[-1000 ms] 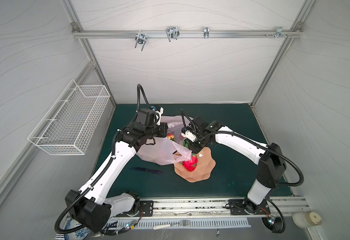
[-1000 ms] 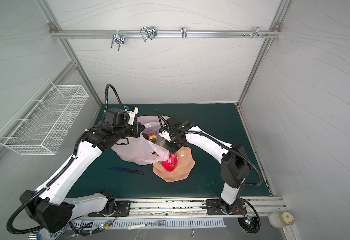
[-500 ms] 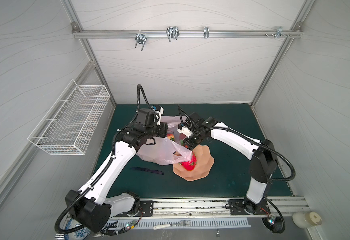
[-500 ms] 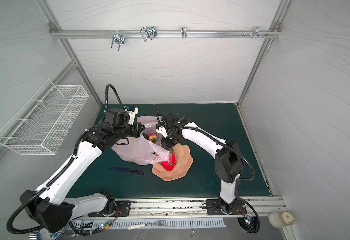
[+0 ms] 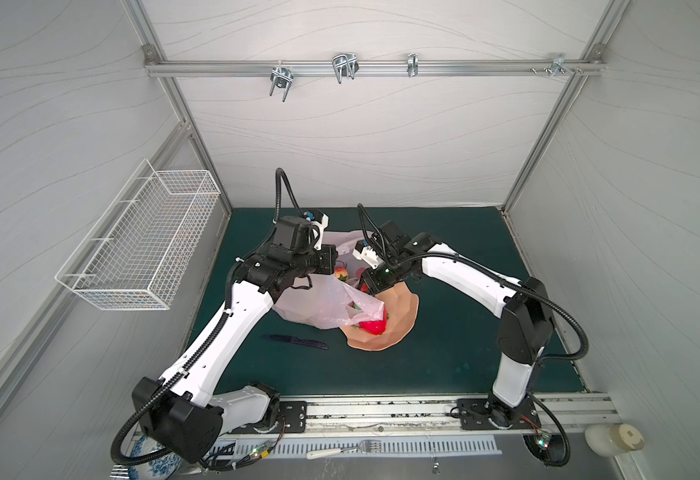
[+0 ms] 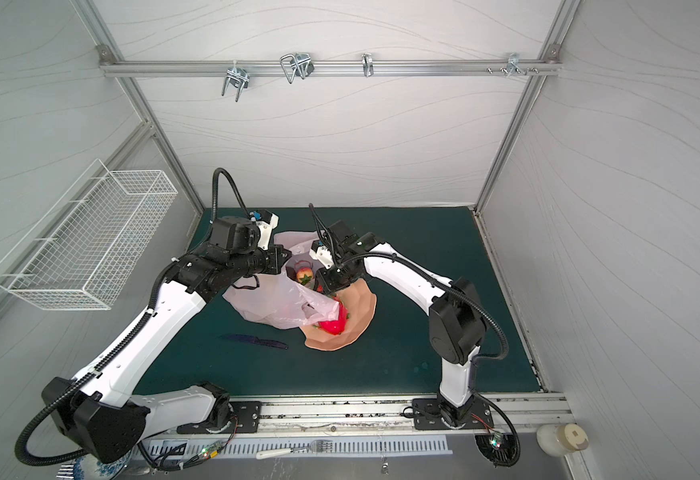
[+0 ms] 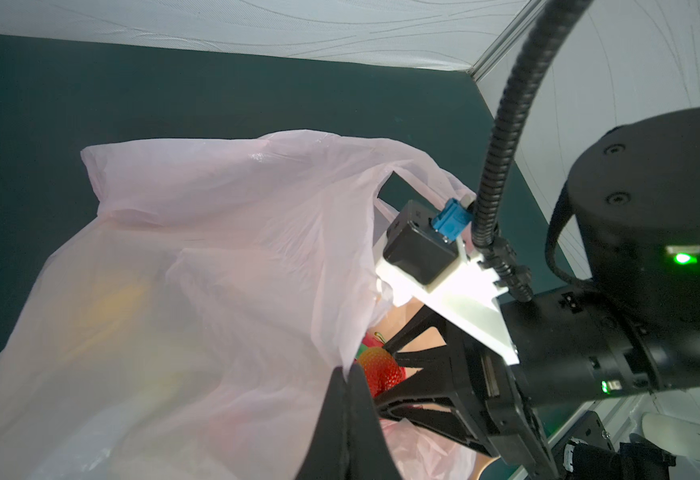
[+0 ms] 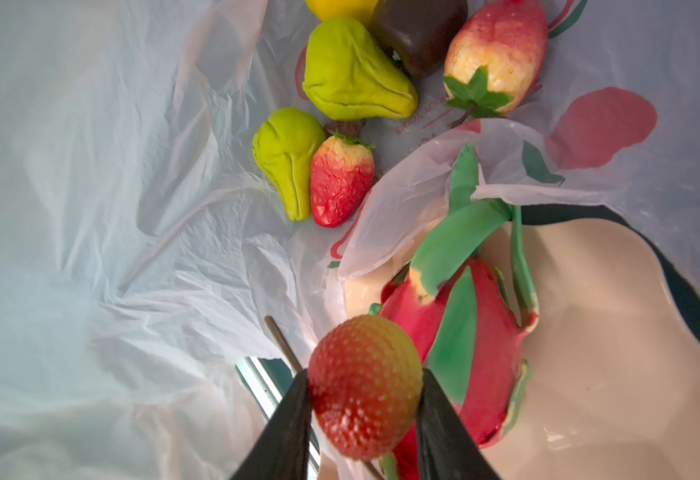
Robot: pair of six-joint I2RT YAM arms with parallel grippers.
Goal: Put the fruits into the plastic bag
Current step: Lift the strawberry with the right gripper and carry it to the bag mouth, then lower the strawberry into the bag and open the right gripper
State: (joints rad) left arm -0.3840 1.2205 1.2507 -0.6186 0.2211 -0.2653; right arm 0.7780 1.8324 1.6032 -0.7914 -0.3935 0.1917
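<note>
A wire basket (image 5: 140,245) hangs on the left wall. On the green mat a dark knife (image 5: 294,341) lies just in front of the bag (image 5: 319,303), apart from it. The left gripper (image 7: 346,386) has its fingers pressed together on the bag's rim, pinching the thin film and holding the mouth up and open. Inside the bag, in the right wrist view, lie a green fruit (image 8: 352,79), a smaller green fruit (image 8: 285,162) touching a wrinkled strawberry (image 8: 340,178), a dark fruit (image 8: 419,29), a red-and-yellow fruit (image 8: 498,54) and the edge of a yellow fruit (image 8: 340,6). The right gripper (image 8: 365,374) clamps a dotted strawberry (image 8: 360,415) between its two fingers, above where the bag's rim meets the bowl (image 5: 398,328). The dragon fruit (image 8: 477,332) lies in the bowl, outside the bag, with a bag flap draped over its green scales. The bowl sits against the bag's right side in both top views.
</note>
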